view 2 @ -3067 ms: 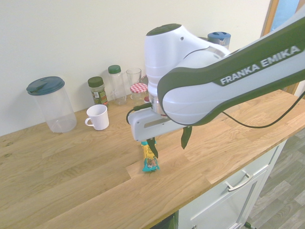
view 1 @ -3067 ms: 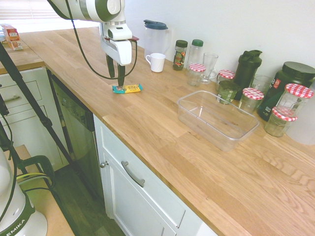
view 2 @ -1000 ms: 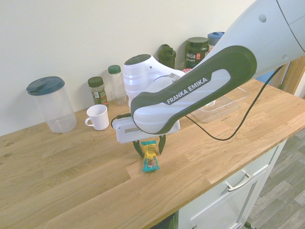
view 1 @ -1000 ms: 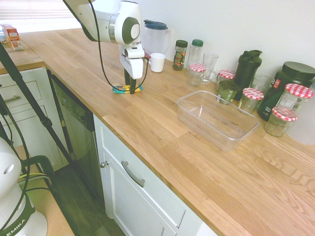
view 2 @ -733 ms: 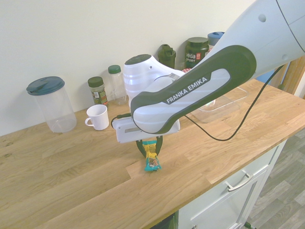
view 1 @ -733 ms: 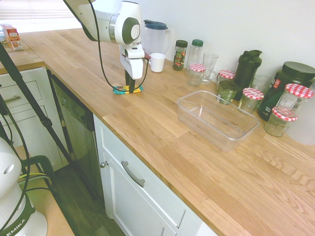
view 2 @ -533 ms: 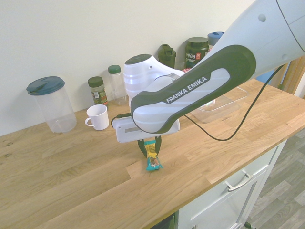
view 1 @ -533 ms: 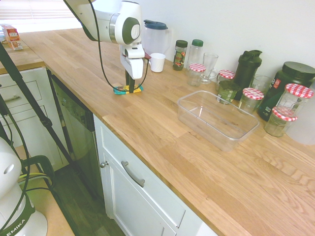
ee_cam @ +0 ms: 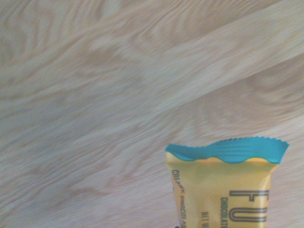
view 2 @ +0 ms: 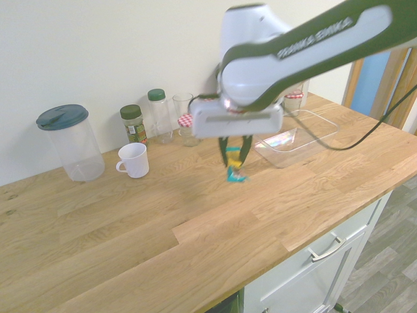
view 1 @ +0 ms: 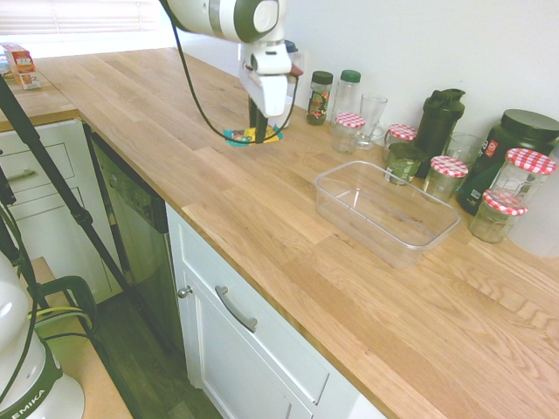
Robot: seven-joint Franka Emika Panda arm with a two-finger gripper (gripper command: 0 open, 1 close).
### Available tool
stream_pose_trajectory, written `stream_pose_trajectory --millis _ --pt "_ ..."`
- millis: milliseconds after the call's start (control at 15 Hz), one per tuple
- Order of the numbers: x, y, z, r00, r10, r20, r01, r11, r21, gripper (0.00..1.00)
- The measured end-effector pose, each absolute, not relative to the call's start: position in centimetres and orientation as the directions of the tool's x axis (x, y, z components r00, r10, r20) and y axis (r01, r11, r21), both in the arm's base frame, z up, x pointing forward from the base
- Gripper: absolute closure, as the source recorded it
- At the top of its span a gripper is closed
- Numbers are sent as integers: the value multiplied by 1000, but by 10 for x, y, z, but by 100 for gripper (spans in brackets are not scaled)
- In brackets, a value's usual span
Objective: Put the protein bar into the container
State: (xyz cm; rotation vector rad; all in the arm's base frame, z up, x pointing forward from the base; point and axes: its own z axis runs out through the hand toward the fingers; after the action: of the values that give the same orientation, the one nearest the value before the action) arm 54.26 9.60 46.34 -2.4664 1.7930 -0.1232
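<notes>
The protein bar, a small yellow wrapper with teal ends, hangs above the wooden counter, pinched in my gripper, which is shut on it. From the other side the protein bar dangles below the fingers, clear of the wood. In the wrist view the protein bar rises from the bottom edge, its teal crimped end over blurred wood grain. The container, a clear low-walled tub, stands to the right, well apart from the gripper; in the second exterior view the container lies behind the arm.
Along the back wall stand a lidded clear jug, a white mug, spice jars, a drinking glass, several red-checked-lid jars and dark bottles. The counter's front edge runs well away from the gripper.
My gripper shut on the protein bar, lifted it off the counter and carried it some way toward the container.
</notes>
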Motion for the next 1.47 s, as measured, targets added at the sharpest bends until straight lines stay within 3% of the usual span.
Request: stream_pose_trajectory --millis 200,467,533,1467 --pt "517 -19 492 248 -969 -9 -959 -244 -146 100" --pt "512 -113 469 211 -976 -46 -970 -204 -129 100" --pt "516 -121 462 213 -976 -49 -971 -206 -120 0" --pt "551 -129 473 238 -970 -41 -966 -232 -110 0"
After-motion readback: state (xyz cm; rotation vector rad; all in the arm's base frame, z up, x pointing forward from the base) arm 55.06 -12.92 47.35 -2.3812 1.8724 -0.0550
